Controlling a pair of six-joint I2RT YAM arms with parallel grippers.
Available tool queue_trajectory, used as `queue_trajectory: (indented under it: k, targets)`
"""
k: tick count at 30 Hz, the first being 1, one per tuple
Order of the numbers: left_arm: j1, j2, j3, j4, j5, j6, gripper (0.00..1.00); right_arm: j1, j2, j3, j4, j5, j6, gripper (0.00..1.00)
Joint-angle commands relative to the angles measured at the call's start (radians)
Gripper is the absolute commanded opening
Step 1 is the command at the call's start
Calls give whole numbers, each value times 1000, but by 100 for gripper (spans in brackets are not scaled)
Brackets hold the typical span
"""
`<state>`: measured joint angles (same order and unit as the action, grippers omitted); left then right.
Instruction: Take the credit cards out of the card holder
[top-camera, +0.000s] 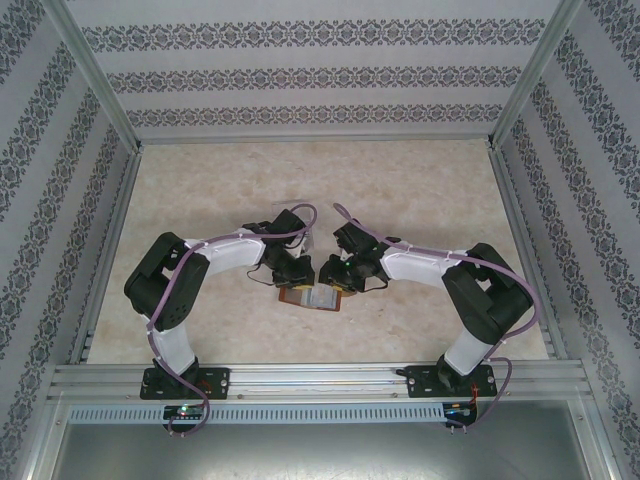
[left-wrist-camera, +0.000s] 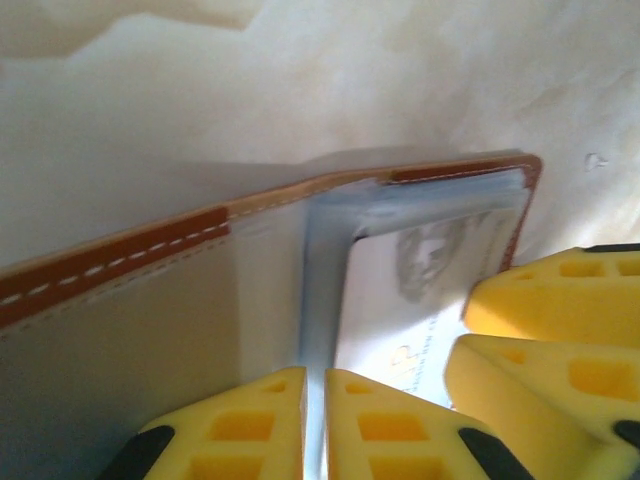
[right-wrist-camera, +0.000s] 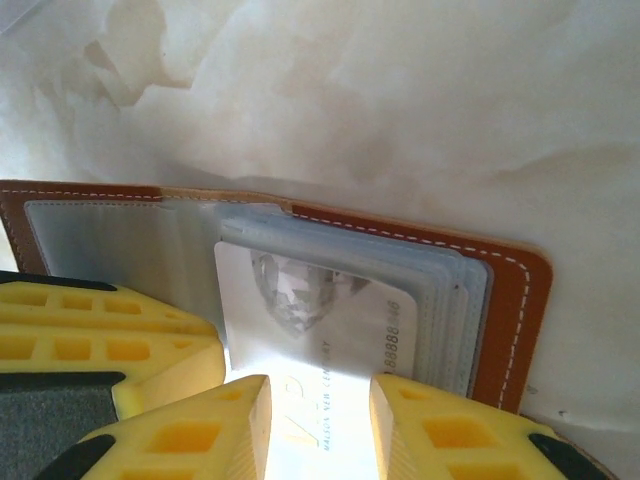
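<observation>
The card holder (top-camera: 318, 298) lies open on the worktop (top-camera: 400, 190), midway between its left and right edges and closer to the near edge. The left jaws are slightly parted over its grey-blue sleeves. The right jaws stand parted over 1 pale credit card (right-wrist-camera: 300, 300) that sticks partway out of its slot; whether they touch it cannot be told.

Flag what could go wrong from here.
The right gripper stands open over a credit card partly tucked under the sleeves; closing may miss its edge or grab a sleeve. The left gripper is slightly open over the sleeves, not gripping the card holder, so the holder may drag along.
</observation>
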<state>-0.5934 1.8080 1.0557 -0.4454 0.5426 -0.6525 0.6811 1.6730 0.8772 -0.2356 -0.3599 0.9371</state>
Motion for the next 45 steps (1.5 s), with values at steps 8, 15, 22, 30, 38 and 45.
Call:
queue_trajectory:
  k: [8,15,22,30,38,45]
  targets:
    - [13,-25,14,-90,-55,46,11,1,-11,2,-70,48,-26,36]
    - [14,-26,-27,48,60,-25,18,0,-57,-7,-62,47,-11,38]
    - [13,8,-24,22,48,5,21,-6,-74,-18,-62,47,-6,38]
    - [13,18,-25,15,42,10,23,-5,-57,-21,-53,39,-4,38]
    - [14,40,-8,-50,-22,40,19,-3,-36,-19,-36,23,-5,37]
    - [13,30,-3,-47,-10,35,19,2,-70,-18,-58,54,-10,30]
